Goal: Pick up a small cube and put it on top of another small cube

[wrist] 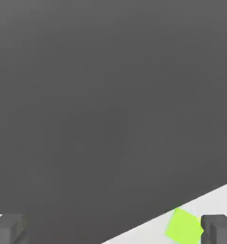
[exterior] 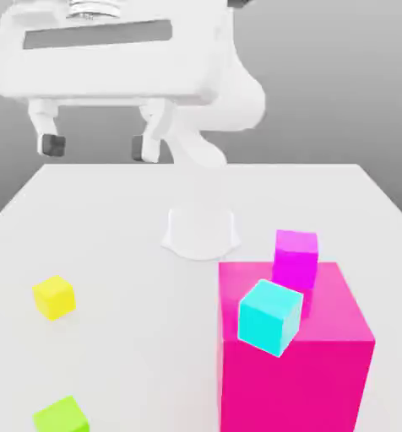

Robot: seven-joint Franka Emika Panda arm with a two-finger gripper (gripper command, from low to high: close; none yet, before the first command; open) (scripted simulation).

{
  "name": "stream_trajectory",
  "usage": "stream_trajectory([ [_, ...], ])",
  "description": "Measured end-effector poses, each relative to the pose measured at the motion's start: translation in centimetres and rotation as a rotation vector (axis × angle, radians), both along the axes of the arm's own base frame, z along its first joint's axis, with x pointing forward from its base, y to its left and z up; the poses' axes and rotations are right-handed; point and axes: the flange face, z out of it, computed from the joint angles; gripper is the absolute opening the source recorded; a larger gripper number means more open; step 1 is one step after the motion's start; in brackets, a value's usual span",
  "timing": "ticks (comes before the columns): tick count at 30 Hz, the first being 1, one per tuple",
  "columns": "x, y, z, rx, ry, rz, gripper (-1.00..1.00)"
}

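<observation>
The white tabletop [exterior: 120, 245] spreads from the near edge of the exterior view to a far edge against a grey backdrop. The white arm [exterior: 221, 101] rises from a round base [exterior: 201, 232] set at the far middle of the tabletop, and its broad hand hangs high over the far part of that view's left, well above the surface. The gripper [exterior: 96, 145] points down from that hand with its two dark-tipped fingers [exterior: 52, 143] standing wide apart and nothing between them; in the hand view the same grey fingertips [wrist: 8, 228] sit at opposite sides of the picture, again with an empty gap.

The big pink block [exterior: 293, 363] stands on the tabletop at the near part of the exterior view's right. On its top face rests a magenta cube [exterior: 296, 257], toward the far side, and a cyan cube [exterior: 270, 316] sits tilted at the block's near left top edge, just beside the magenta one.

A small yellow cube [exterior: 54, 297] lies on the tabletop at the exterior view's left, well apart from the pink block. The small lime-green cube [exterior: 61, 417] lies nearer than the yellow one, at the near left corner of that view and partly cut by the picture's edge, resting on the tabletop and untouched. In the hand view the lime-green cube [wrist: 184, 226] appears on a strip of white tabletop, just beside one fingertip but far below it
</observation>
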Motion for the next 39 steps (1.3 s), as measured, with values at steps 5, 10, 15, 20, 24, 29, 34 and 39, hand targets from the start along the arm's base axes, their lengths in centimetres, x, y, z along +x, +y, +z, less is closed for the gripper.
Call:
stream_trajectory([
  [5, 1.3, -3.8, -8.7, 0.055, 0.112, -0.146, 0.00],
  [10, 1.3, -6.2, -17.8, 0.110, 0.224, -0.271, 0.00],
  [15, 0.0, -8.2, -26.6, 0.157, 0.318, -0.387, 0.00],
  [20, -0.2, -8.4, -32.2, 0.161, 0.327, -0.398, -1.00],
  [24, -0.2, -8.3, -32.2, 0.161, 0.325, -0.398, -1.00],
  [29, -0.1, -8.4, -28.7, 0.162, 0.326, -0.399, -1.00],
  [34, 2.1, -7.1, -20.9, 0.087, 0.242, -0.284, -1.00],
  [39, 2.0, 1.2, -14.2, 0.088, 0.255, -0.161, -1.00],
])
